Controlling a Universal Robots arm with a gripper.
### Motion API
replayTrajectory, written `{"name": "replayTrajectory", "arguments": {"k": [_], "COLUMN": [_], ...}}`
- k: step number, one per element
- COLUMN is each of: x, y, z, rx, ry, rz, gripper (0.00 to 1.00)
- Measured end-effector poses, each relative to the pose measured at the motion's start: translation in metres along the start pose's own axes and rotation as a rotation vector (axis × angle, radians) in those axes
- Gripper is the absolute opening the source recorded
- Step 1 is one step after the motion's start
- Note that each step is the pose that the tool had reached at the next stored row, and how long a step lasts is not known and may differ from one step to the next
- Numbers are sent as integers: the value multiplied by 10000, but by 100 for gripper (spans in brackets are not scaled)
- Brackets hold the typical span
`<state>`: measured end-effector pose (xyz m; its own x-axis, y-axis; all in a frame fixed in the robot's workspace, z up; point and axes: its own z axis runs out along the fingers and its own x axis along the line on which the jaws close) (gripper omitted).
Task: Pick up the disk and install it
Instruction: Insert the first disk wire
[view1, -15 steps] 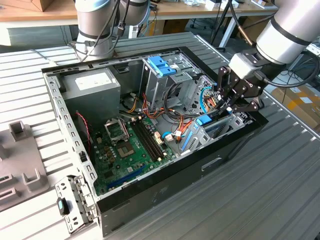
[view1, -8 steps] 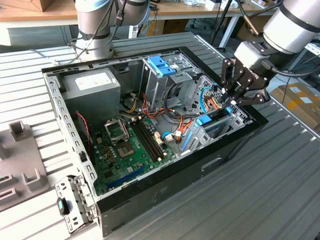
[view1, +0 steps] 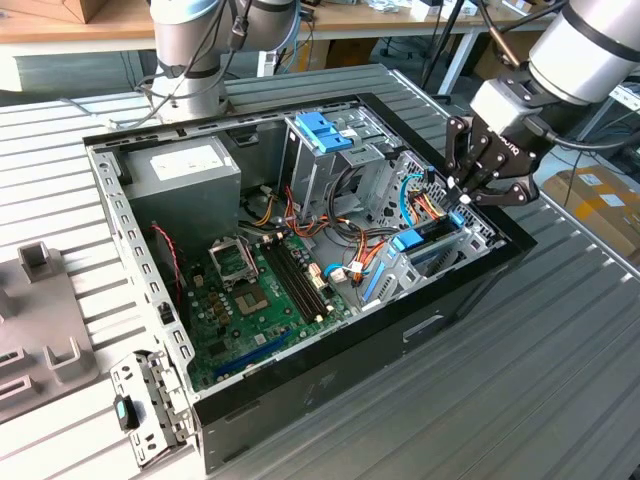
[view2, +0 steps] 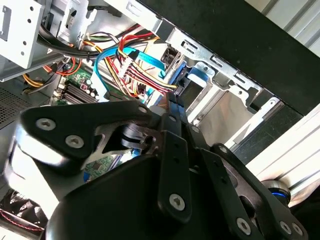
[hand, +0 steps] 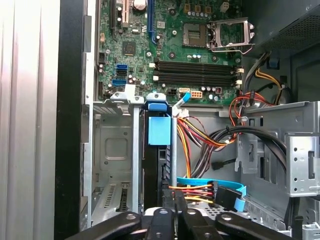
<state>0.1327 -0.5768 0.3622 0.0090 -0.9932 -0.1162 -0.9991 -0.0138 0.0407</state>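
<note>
Ribbed metal bench (view1: 560, 350), open computer case (view1: 470, 290) holding motherboard (view1: 260, 300), grey power supply (view1: 185, 170) with unreadable white sticker, disk (view1: 425, 250) slotted upright in bay, gripper (view1: 470, 192) above it, fingers pressed together, gripping nothing.

In the first wrist view the disk (hand: 159, 150) stands edge-on in its bay, its lower end hidden behind the claw (hand: 175, 220), whose linkage the picture's edge cuts off.
</note>
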Motion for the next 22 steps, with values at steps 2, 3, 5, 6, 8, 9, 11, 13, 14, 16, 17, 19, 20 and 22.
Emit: {"name": "replayTrajectory", "arguments": {"k": [2, 3, 5, 6, 8, 9, 11, 13, 14, 16, 17, 19, 20, 22], "x": [1, 6, 10, 13, 20, 22, 25, 29, 31, 35, 38, 43, 45, 52], "y": [-1, -3, -6, -6, -8, -9, -9, -10, -11, -11, -12, -13, -13, -13], "z": [9, 30, 50, 61, 81, 90, 108, 127, 135, 150, 160, 181, 187, 194], "rx": [-3, -15, -31, -37, -51, -55, -62, -69, -71, -75, -77, -81, -83, -83], "ry": [-1, -2, 0, -1, -1, -1, -2, -1, -1, -2, -1, 3, 4, 2], "rz": [1, 1, 3, 5, 6, 7, 8, 8, 8, 8, 9, 10, 10, 10], "gripper": [11, 11, 11, 11, 11, 11, 11, 11, 11, 11, 11, 11, 11, 11]}}
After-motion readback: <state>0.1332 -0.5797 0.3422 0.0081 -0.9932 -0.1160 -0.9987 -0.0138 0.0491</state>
